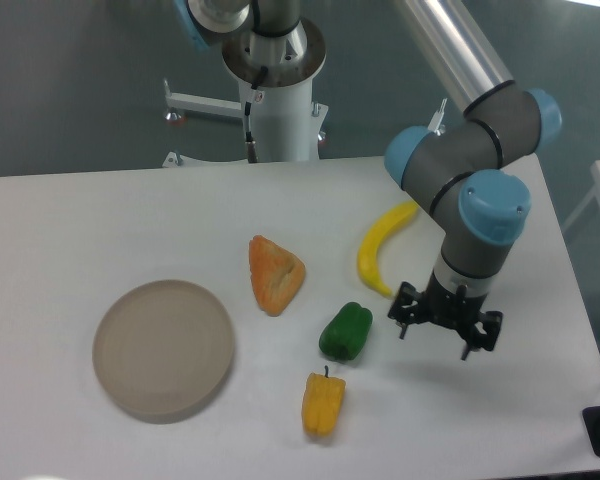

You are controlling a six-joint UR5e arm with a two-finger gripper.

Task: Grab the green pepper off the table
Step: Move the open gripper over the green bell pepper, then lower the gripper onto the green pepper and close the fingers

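- The green pepper (346,331) lies on the table (100,220), a little right of centre and toward the near edge. Glossy, dark, lumpy; nothing is touching it.
- The gripper (435,328) hangs to the right of the green pepper, near it but apart, with no contact. Fingers point downward toward the tabletop.
- Finger spread: the two black fingers stand well apart, nothing between them. The gripper holds nothing.
- The arm (467,215) comes in from the upper right; the grey wrist joint with its blue cap sits directly above the gripper.
- The yellow pepper (322,403) with its short stem sits just in front of the green pepper, close but separate.
- The banana (380,250) lies behind and to the right of the green pepper, curved, its near end reaching toward the gripper's left side. Its upper end lies just beside the arm's elbow joint in this view.
- The orange piece (274,272), wedge-shaped, sits behind and left of the green pepper, apart from it.
- The round beige plate (163,347) rests on the left part of the table, well apart from the peppers.
- The fingertips are well above the table surface.
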